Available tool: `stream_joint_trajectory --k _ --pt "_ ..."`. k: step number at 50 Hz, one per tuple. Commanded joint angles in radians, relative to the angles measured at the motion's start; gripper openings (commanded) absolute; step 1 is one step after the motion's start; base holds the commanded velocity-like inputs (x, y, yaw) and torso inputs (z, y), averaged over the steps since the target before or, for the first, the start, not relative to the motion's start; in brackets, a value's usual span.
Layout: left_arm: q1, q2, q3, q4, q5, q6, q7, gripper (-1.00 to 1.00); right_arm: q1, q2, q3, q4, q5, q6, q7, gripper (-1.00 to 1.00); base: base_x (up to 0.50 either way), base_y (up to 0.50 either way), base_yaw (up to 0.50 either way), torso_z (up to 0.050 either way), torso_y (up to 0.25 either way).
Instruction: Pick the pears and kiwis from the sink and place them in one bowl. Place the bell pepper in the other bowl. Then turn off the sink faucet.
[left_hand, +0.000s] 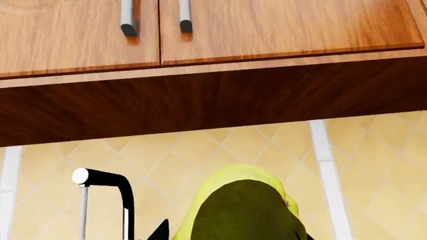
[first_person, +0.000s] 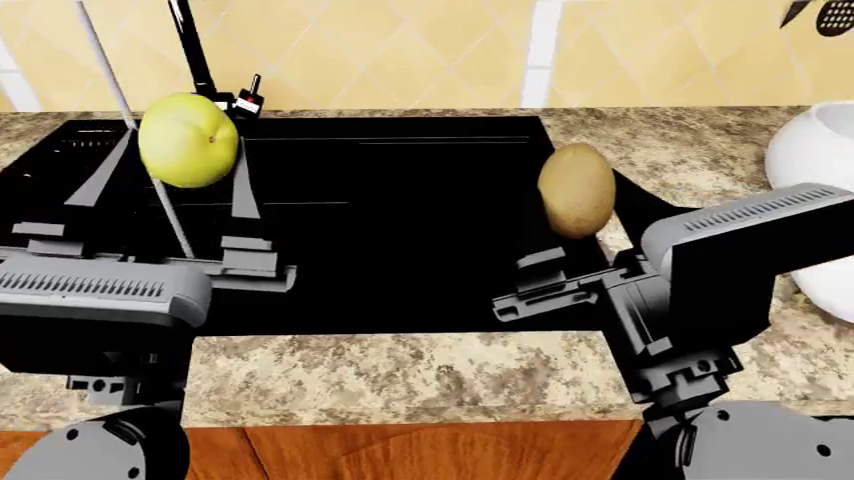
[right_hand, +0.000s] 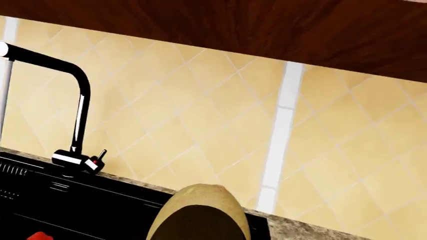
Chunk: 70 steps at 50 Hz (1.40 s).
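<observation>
Much of the sink (first_person: 400, 200) interior reads as flat black in the head view, so anything lying in it is hard to make out; only a red sliver (right_hand: 41, 236) shows at the lower left edge of the right wrist view, cut off by the frame and too small to name. The bowl (first_person: 814, 150) is cropped at the right edge of the head view. In both wrist views the held fruit fills the lower middle and hides the fingertips.

The faucet (first_person: 194, 50) stands at the upper left of the head view, its top cut off, with a thin stream of water (first_person: 127, 120) running down behind the left gripper and the pear. Tiled wall fills the background, and wooden cabinets (left_hand: 213, 30) hang above in the left wrist view.

The left gripper (first_person: 180, 180) pinches a pear (first_person: 188, 140) at the upper left, over the sink — roundish, its dimple facing the camera. The right gripper (first_person: 567, 255) clamps a kiwi (first_person: 577, 190) right of centre, above the sink's right edge near the tabletop (first_person: 400, 375); its long axis stands upright.
</observation>
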<state>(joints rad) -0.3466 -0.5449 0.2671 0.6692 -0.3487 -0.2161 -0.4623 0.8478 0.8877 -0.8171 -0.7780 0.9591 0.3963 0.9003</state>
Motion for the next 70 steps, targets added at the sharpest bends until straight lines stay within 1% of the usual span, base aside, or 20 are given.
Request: stream_joint_trajectory --k 1,44,58,70 --pt "0.004 -0.002 -0.003 0.015 -0.03 0.004 -0.005 -1.0 -0.007 0.006 0.01 -0.013 -0.015 -0.006 0.0 -1.0 -0.01 -0.5 0.0 0.0 0.0" --pt "-0.001 -0.005 0.002 0.014 -0.043 0.001 -0.005 -1.0 -0.032 0.023 0.036 -0.028 -0.011 -0.054 0.002 -1.0 0.01 -0.5 0.0 0.0 0.0" --pt "0.002 -0.008 -0.002 0.023 -0.051 0.0 -0.01 -1.0 -0.027 0.025 0.037 -0.037 -0.012 -0.035 0.029 -1.0 0.11 -0.5 0.0 0.0 0.0" --pt "0.0 -0.011 -0.003 0.023 -0.054 -0.001 -0.011 -1.0 -0.02 0.019 0.038 -0.032 0.002 -0.029 0.029 -1.0 0.0 -0.5 0.0 0.0 0.0"
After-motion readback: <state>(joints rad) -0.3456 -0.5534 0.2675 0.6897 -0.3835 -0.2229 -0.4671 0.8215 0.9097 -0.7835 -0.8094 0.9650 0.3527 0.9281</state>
